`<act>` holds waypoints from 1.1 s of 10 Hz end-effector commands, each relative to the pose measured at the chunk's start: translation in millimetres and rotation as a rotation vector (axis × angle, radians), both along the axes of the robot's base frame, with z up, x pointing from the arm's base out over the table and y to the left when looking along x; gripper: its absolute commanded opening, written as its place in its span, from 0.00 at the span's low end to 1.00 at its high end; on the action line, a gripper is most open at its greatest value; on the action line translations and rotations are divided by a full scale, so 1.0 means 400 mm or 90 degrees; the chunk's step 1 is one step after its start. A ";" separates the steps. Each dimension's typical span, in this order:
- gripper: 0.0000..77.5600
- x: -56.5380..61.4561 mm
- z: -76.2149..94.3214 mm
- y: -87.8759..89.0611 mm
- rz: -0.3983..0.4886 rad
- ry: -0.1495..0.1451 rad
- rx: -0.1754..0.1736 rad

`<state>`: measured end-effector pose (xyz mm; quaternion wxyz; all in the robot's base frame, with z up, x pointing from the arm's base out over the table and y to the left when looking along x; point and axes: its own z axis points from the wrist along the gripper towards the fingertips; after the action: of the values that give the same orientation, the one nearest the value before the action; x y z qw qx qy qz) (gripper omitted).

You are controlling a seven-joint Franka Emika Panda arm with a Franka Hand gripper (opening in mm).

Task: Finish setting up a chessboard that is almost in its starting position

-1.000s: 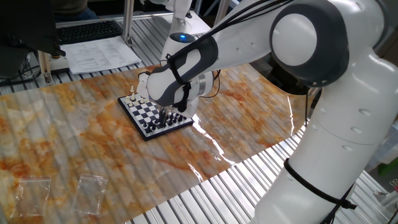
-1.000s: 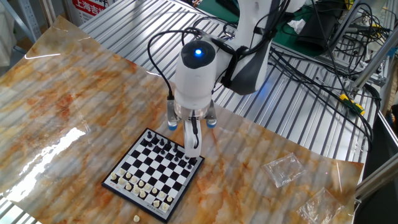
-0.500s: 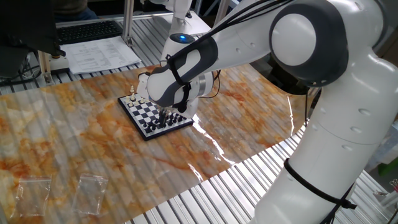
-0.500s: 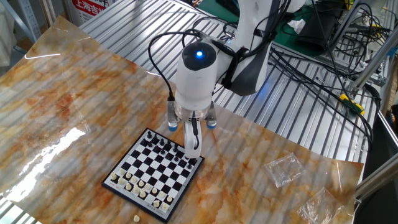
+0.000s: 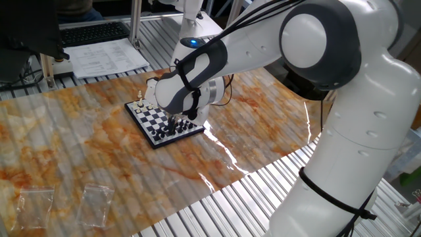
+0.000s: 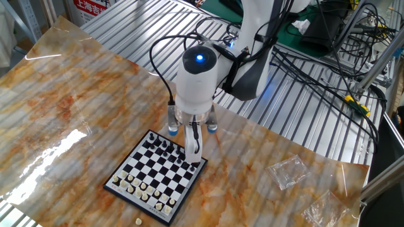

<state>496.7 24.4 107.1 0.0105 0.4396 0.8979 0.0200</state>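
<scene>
The small checkered chessboard [image 6: 153,176] lies on the marbled table cover and also shows in one fixed view [image 5: 155,120]. Cream pieces [image 6: 144,190] stand along its near edge in the other fixed view, black pieces [image 6: 165,147] along the far edge. My gripper [image 6: 194,159] points straight down over the black pieces at the board's right far corner, its tips down among them [image 5: 176,124]. The fingers [image 6: 192,144] look like one narrow shape. I cannot tell whether a piece is between them. One tiny cream piece [image 6: 139,221] lies off the board by its near edge.
Two clear plastic bags [image 5: 97,201] [image 5: 34,203] lie on the cover near its front edge, and show at the right in the other view [image 6: 287,171]. Papers [image 5: 108,56] and a keyboard [image 5: 92,31] sit beyond the cover. Cables [image 6: 315,63] run over the metal table.
The arm's wrist and gripper have shifted slightly left over the black pieces' edge of the board. The board and pieces look unchanged.
</scene>
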 end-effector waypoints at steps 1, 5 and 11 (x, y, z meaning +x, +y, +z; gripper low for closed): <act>0.02 0.005 -0.002 -0.001 -0.005 -0.004 0.002; 0.02 0.010 -0.009 0.000 -0.008 -0.005 0.003; 0.02 0.011 -0.013 0.000 -0.012 -0.007 0.004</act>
<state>500.1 24.4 101.2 0.0125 0.4476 0.8938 0.0239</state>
